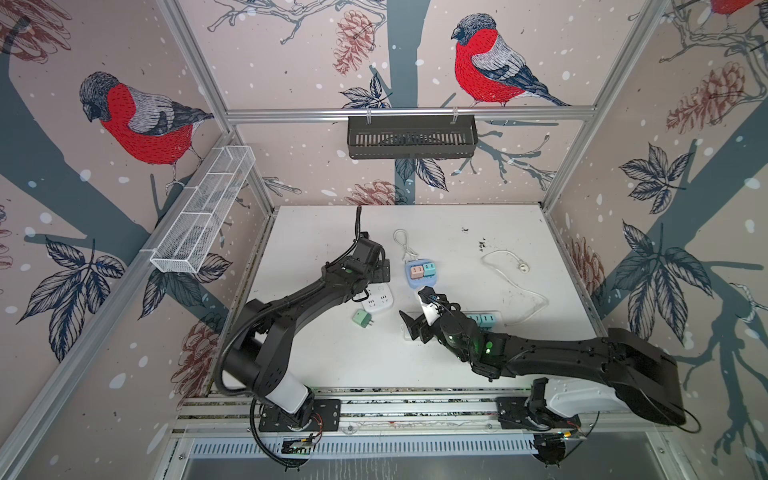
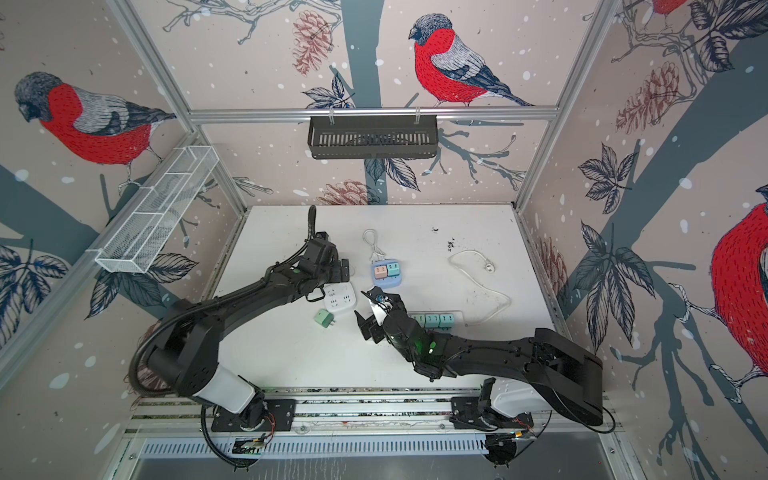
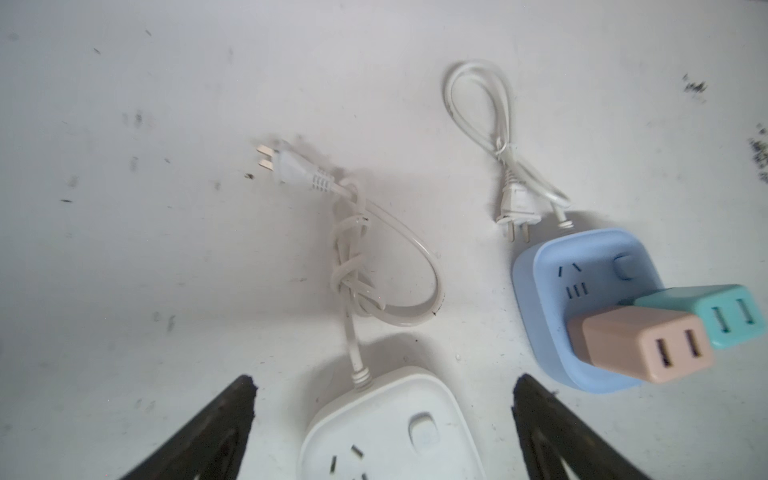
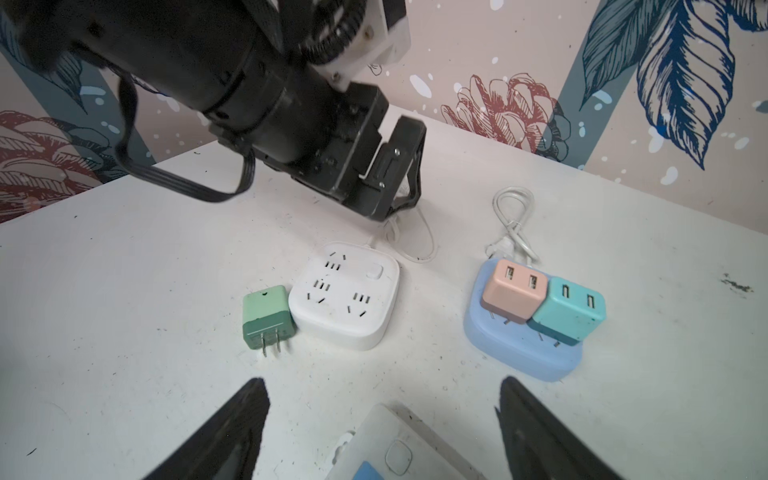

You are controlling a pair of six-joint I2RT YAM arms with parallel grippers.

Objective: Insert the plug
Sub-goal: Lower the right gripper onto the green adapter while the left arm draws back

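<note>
Green plug (image 4: 266, 316) beside white socket cube (image 4: 345, 299) (prongs bare) — left pincer (image 3: 384, 381) spread by cube, right pincer (image 4: 382, 383) spread nearby

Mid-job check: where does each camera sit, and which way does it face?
Top views: high at the front, looking down on the table; both arms show.
Left wrist: above the white socket cube, looking down; open left gripper shows.
Right wrist: low, facing the green plug; open right gripper shows.
Shared: blue socket cube in all.
</note>
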